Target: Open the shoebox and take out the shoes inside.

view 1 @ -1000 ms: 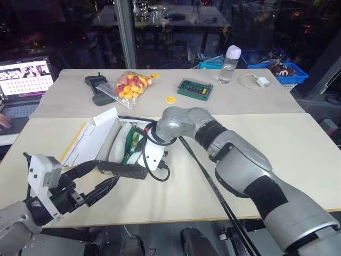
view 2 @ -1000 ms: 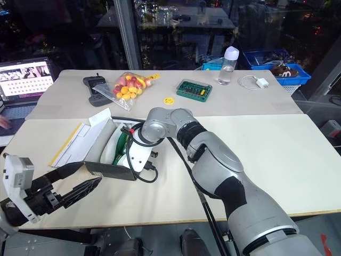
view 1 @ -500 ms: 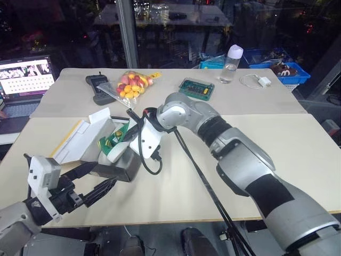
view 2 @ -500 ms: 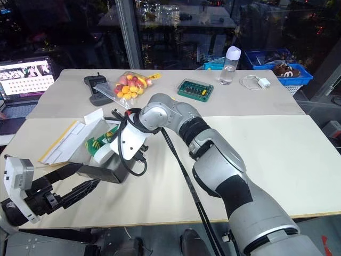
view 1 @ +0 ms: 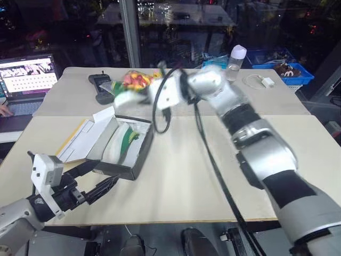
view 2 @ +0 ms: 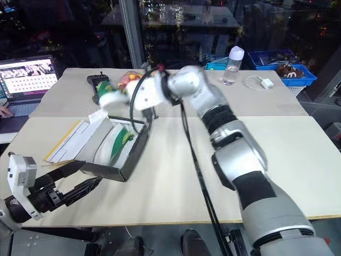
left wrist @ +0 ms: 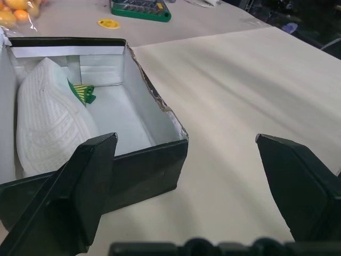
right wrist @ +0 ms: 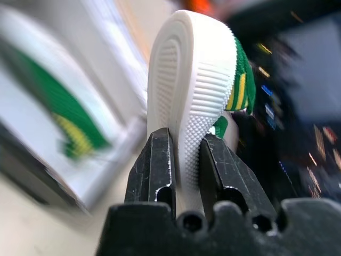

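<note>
- At the far left, low over the near edge of the counter [view 1: 176, 176], the left pincer [view 1: 96, 178] hangs with its two black fingers spread wide and nothing between them. It has stayed in place over the last second, just short of the near end of the shoebox [view 1: 120, 146].
- The shoebox sits open on the counter, its white lid [view 1: 80, 140] folded back flat to its left. A second ago two shoes lay inside; now one remaining shoe [left wrist: 50, 125] lies in the white interior, white sole showing with a sliver of green at its far end.
- Right of and beyond the box, the right pincer [right wrist: 184, 157] has risen clear of the counter, clamped tight on the lifted shoe [right wrist: 194, 80]. The wrist view shows the fingers pinching its ribbed white sole at one end, green and yellow fabric behind.
- Judged from this, the box is opened and the first shoe is out but not yet set down; one shoe is still to be removed.
</note>
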You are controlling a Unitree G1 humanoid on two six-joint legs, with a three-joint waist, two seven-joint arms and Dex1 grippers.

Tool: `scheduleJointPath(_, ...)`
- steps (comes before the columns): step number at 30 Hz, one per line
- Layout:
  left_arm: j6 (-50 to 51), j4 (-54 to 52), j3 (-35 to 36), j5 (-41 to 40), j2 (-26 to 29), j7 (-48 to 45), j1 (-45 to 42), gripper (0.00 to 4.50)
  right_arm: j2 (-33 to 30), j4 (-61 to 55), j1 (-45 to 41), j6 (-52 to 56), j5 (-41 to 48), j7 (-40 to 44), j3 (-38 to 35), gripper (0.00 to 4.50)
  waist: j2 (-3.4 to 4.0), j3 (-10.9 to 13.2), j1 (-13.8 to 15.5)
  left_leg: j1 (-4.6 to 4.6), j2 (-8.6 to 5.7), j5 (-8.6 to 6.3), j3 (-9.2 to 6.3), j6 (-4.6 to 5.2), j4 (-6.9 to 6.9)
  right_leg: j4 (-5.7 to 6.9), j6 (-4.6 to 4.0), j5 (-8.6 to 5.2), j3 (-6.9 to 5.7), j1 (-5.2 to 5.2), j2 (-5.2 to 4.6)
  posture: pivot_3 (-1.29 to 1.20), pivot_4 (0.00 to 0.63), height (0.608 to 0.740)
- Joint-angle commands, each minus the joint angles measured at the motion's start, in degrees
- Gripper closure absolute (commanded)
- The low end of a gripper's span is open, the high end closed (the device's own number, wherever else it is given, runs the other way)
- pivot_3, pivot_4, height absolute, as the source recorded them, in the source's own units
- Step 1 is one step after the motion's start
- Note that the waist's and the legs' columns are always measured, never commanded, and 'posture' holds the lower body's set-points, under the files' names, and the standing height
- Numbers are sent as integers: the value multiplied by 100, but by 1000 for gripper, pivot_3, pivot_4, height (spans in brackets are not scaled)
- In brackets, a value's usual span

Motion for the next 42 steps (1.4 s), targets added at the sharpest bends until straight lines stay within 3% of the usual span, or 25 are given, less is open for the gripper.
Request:
scheduleJointPath(1, -120, -77, -31, -2, -30, 47, -83, 0, -668, -668, 576, 1112, -239, -888, -403, 4233, -3, -2, 27, 0, 0, 0, -1, 0, -1, 0, -2, -1, -2, 1, 0, 0, 150, 712)
scheduleJointPath(7, -87, -45, -153, -19, 4, 117, -253, 0, -1417, -1023, 1645, 2678, -936, -1852, -397, 4233, 0, 0, 106, 1, -7, 0, 2, 0, 2, -1, -1, -3, 8, -2, -2, 0, 150, 712)
scheduleJointPath(15, -51, 103, -355, 44, 44, 125, -529, 0, -1946, -1126, 2648, 3412, -2470, -3504, 308, 4233, 11, 7, 36, 1, -8, 0, 12, 1, -1, 1, 0, -3, 23, -10, -1, 0, 150, 712)
scheduleJointPath(23, -130, 175, -490, 159, -20, 79, -604, 0, -1491, -1572, 3597, 3590, -2464, -3264, 575, 4233, 7, 5, -50, 8, -9, 1, 13, 1, 11, 1, 27, -11, 27, 4, -1, 0, 150, 712)
scheduleJointPath(26, -138, 180, -480, 177, -41, 69, -608, 0, -1405, -1764, 3736, 3728, -2375, -3043, 546, 4233, -7, -1, -74, 53, -7, 0, 11, 0, 13, -1, 30, -12, 25, 50, 1, 0, 150, 712)
scheduleJointPath(27, -135, 175, -477, 181, -46, 73, -611, 0, -1332, -1863, 3811, 3819, -2208, -2852, 464, 3461, -8, -2, -76, 72, -7, 0, 12, 0, 13, -2, 29, -13, 26, 67, 0, 0, 150, 712)
scheduleJointPath(29, -129, 162, -469, 180, -54, 86, -618, 0, -1258, -2046, 3928, 3925, -2000, -2494, 386, 3037, -22, -11, -76, 81, -7, 0, 12, 0, 13, -3, 0, -31, 26, 76, 0, 0, 150, 712)
scheduleJointPath(35, -88, 109, -448, 141, -53, 167, -662, 0, -1225, -2901, 4155, 4365, -1349, -1288, 142, 1005, -46, -25, -111, 105, -5, 0, 12, 0, 17, -1, -4, -33, 29, 95, 2, 0, 150, 712)
scheduleJointPath(42, -84, 111, -434, 128, -42, 211, -675, 0, -1458, -4389, 3811, 5018, -134, 297, -410, 1005, -40, -20, -92, 89, -5, 0, 12, 0, 9, -2, -3, -33, 29, 78, 2, 0, 150, 712)
